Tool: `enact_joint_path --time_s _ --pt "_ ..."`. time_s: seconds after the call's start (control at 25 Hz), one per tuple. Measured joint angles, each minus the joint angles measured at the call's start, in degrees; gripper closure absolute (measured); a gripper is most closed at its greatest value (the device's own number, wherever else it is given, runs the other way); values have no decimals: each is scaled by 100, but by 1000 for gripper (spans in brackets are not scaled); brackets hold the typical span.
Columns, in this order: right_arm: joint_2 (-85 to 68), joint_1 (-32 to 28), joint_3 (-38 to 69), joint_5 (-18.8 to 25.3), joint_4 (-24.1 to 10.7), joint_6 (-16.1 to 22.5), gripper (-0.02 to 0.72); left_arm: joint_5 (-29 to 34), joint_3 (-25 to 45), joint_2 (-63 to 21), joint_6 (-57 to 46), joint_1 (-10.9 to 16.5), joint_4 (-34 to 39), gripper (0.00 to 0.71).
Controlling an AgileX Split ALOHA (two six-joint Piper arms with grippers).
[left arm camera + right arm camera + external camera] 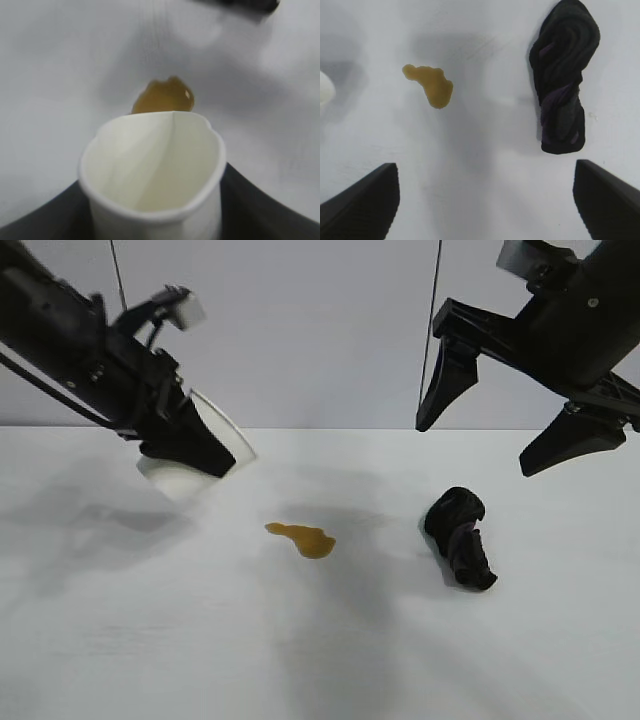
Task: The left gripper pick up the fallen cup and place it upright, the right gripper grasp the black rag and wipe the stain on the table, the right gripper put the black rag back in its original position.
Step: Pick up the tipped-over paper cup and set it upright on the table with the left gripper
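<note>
Left gripper (205, 455), angled downward, clasps the tilted cup (222, 435).

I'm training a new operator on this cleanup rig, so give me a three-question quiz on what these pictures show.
1. True or false: the left gripper has the paper cup clamped between its fingers and tilted, clear of the table.
2. Which lies closer to the black rag? A) the coffee-coloured stain B) the paper cup
3. Fill in: the right gripper hangs above the rag with its fingers ____.

Key
1. True: the exterior view shows the cup tilted in the fingers, its shadow separate below.
2. A: the stain sits between cup and rag.
3. Open: spread wide, touching nothing.
</note>
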Motion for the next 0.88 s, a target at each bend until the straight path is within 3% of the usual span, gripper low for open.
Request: enact_joint_path --time_s 0.12,0.24,0.4,0.88 --pt "0 0 0 -1 0 0 51 506 752 -86 1601 489 -1411 317" --pt "0 0 0 -6 0 0 51 1225 1505 -75 3326 685 -2482 317" --pt "0 0 0 -11 0 0 51 1650 1929 194 4922 686 -2702 317" --pt "0 0 0 -16 3 0 51 1639 1882 1246 5773 672 -2848 317"
